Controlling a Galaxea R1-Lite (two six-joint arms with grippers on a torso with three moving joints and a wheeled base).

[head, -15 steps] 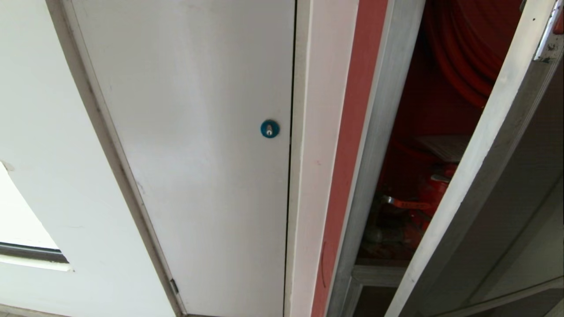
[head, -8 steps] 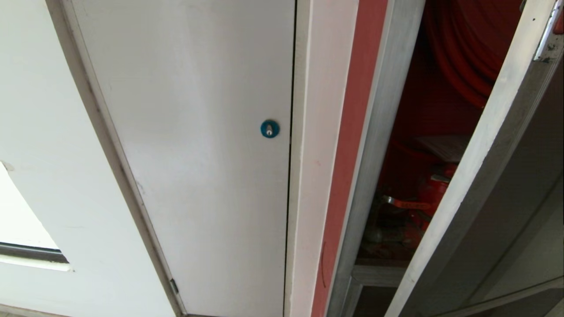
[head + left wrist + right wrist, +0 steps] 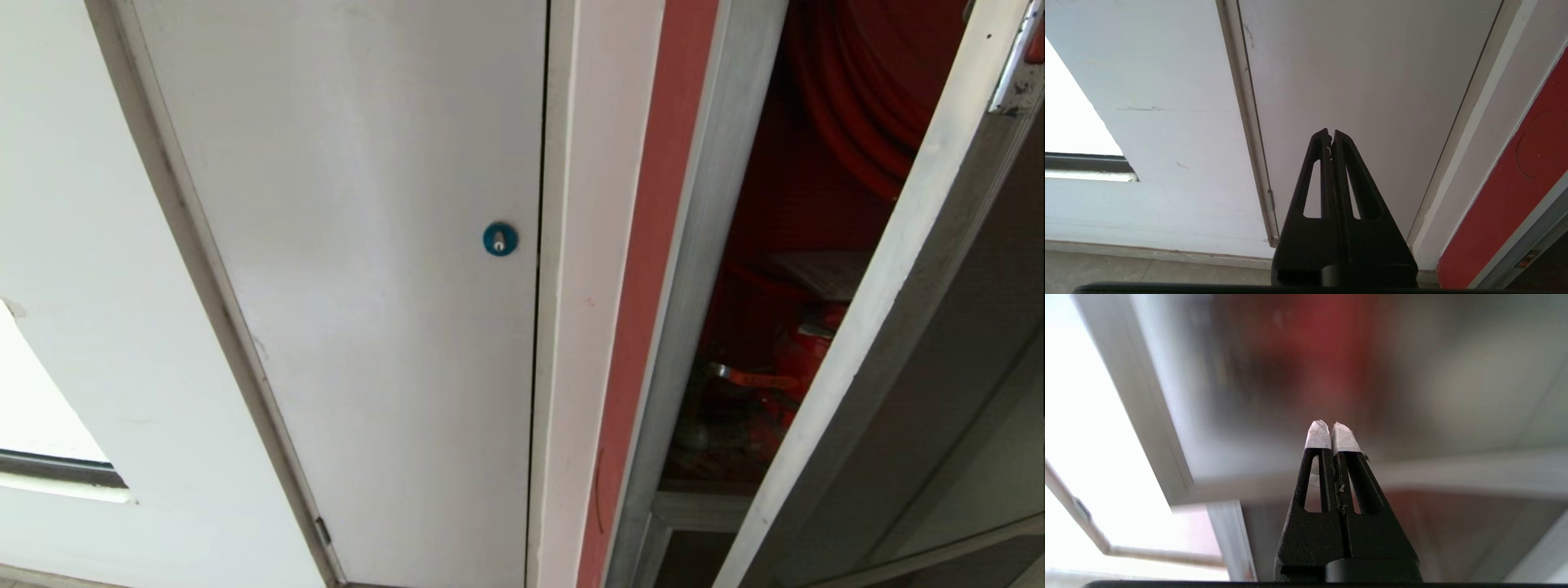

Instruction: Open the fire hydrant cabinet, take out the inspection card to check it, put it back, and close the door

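Note:
The fire hydrant cabinet [image 3: 694,245] stands at the right of the head view, silver-framed and red inside. Its door [image 3: 963,392], dark glass in a silver frame, is ajar and swung toward me. Through the gap I see the red hose reel [image 3: 857,106], the red valve [image 3: 804,359] and the whitish inspection card [image 3: 820,273] lying above the valve. Neither arm shows in the head view. My right gripper [image 3: 1331,425], its tips wrapped in white tape, is shut and empty and faces the door's glass [image 3: 1306,375]. My left gripper [image 3: 1331,132] is shut and empty.
A plain white door [image 3: 351,245] with a blue round lock [image 3: 500,238] fills the middle of the head view, and the left gripper points at this white door [image 3: 1363,73]. A pink-red wall strip [image 3: 653,245] borders the cabinet. The floor [image 3: 1126,271] lies below.

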